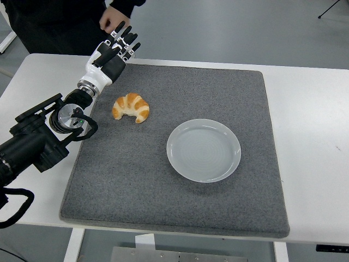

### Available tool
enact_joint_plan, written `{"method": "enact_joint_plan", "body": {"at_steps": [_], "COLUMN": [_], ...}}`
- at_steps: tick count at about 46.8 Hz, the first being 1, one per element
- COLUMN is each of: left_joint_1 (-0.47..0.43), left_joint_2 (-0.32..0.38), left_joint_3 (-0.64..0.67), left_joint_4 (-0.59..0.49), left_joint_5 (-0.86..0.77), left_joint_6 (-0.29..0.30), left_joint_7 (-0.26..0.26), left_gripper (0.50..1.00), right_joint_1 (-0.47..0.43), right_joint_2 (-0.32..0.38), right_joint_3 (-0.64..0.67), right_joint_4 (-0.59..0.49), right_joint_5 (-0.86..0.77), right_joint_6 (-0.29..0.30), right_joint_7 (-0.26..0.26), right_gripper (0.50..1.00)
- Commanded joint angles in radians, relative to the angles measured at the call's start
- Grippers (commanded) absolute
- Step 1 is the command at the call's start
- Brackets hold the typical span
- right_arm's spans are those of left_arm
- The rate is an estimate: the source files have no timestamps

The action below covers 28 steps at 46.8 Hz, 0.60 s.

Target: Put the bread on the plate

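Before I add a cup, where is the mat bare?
Free: the mat in front of the croissant and plate, and its far right corner. Crowded: the far left corner, where the left hand hovers.

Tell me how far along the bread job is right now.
Nothing is done yet: the croissant lies on the grey mat, left of the empty white plate. The left hand hovers open beyond the croissant, holding nothing. Grasping, carrying and placing all remain.
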Motion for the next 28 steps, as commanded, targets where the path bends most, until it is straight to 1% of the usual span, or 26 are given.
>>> {"method": "enact_joint_plan", "body": {"at_steps": [1,14,21,25,28], "left_joint_1": [0.001,-0.002,-0.019,-0.048,-0.067], "left_joint_2": [0.000,0.001,0.023,0.037,0.057], "left_joint_3": [0.000,0.002,0.009,0.025,0.044], "left_joint_4": [0.000,0.002,0.006,0.012,0.015], "left_joint_5": [0.000,0.002,0.008,0.043,0.101], "left_joint_6": [0.000,0.002,0.002,0.003,0.005], "left_joint_7": [0.000,0.000,0.000,0.005,0.005], "left_gripper": [1.000,1.000,1.000,1.000,1.000], "right_joint_1": [0.000,0.000,0.000,0.000,0.000], "right_joint_2": [0.000,0.000,0.000,0.000,0.000], "right_joint_3": [0.000,0.000,0.000,0.000,0.000], "right_joint_4": [0.000,0.000,0.000,0.000,0.001], "right_joint_5": [0.000,0.000,0.000,0.000,0.000], "right_joint_6": [0.000,0.000,0.000,0.000,0.000], "right_joint_7": [0.000,0.000,0.001,0.000,0.000], "right_gripper": [0.952,0.952,0.952,0.952,0.952]}}
